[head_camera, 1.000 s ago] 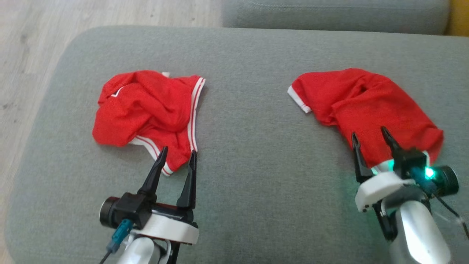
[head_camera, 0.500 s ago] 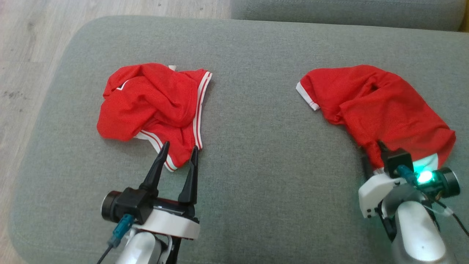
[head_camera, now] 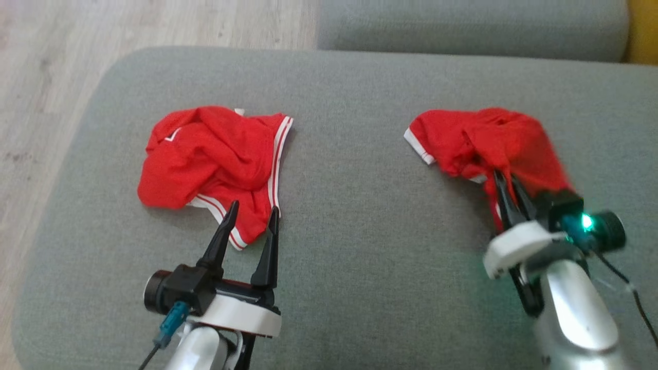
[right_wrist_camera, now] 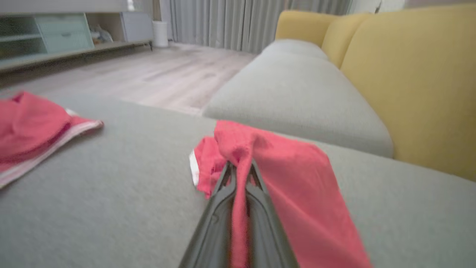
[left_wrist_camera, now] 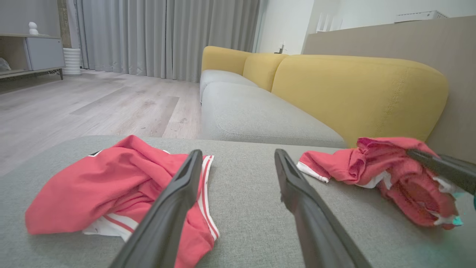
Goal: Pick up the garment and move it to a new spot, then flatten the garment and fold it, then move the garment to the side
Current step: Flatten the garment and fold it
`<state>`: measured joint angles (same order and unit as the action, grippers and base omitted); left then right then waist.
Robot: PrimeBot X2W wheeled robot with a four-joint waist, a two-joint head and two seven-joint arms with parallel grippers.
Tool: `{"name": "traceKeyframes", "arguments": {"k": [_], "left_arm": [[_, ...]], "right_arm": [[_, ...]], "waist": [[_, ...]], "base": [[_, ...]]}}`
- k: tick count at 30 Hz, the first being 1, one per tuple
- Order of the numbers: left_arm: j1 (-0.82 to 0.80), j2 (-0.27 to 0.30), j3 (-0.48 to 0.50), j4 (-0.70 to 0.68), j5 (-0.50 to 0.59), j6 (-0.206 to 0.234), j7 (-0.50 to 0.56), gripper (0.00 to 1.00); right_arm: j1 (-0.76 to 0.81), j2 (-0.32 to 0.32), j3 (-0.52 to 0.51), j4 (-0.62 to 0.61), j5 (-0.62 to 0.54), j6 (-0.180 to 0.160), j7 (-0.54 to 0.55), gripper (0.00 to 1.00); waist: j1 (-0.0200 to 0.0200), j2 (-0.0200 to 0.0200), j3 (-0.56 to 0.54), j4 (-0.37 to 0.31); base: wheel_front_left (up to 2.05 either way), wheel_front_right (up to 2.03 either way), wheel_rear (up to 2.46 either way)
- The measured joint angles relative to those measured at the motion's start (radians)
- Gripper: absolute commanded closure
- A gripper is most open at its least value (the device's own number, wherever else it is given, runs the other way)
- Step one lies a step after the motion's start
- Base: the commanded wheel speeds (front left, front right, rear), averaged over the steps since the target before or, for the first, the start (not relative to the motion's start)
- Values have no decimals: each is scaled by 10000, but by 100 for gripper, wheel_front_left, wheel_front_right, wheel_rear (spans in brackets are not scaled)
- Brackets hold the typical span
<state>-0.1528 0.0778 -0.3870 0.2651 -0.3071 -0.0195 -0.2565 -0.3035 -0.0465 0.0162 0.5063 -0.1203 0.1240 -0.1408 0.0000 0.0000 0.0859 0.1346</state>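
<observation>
Right gripper [head_camera: 504, 176] pressed together, pinching fold of garment [head_camera: 480, 136]; cloth bunched on right side of cushion [head_camera: 354, 216]. Left gripper [head_camera: 255, 205] spread, tips at near hem of shorts [head_camera: 205, 154] (red, white-striped; contact unclear) on left side. Both cloths well apart. Sofa [left_wrist_camera: 357, 85] behind cushion, floor [head_camera: 46, 77] left.

Head camera looks steeply down from close above the grey cushion [head_camera: 360, 288]; both wrist cameras sit low over it, near the cloth, facing the yellow sofa back [left_wrist_camera: 357, 93]. All three views share the left red garment [head_camera: 205, 154] and right red garment [head_camera: 462, 139]
</observation>
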Motion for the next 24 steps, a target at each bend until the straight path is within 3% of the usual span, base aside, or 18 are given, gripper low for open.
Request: {"name": "traceKeyframes", "arguments": {"k": [7, 12, 18, 24], "left_arm": [[413, -111, 4, 100, 0, -71, 0, 0], [617, -138, 8, 134, 0, -71, 0, 0], [957, -148, 111, 105, 0, -19, 0, 0], [949, -161, 265, -96, 4, -19, 0, 0]], "right_arm": [[-1615, -19, 1369, -698, 1847, 0, 640, 100], [-2786, -21, 1753, -784, 4017, 0, 886, 100], [-3854, -33, 702, -174, 4870, 0, 1104, 100], [-1840, -40, -594, 897, 5674, 0, 1413, 100]], "waist": [[0, 0, -601, 78], [-1, 0, -957, 189], [-1, 0, -1174, 131], [1, 0, -877, -108]], "base": [[0, 0, 0], [0, 0, 0], [0, 0, 0], [0, 0, 0]]}}
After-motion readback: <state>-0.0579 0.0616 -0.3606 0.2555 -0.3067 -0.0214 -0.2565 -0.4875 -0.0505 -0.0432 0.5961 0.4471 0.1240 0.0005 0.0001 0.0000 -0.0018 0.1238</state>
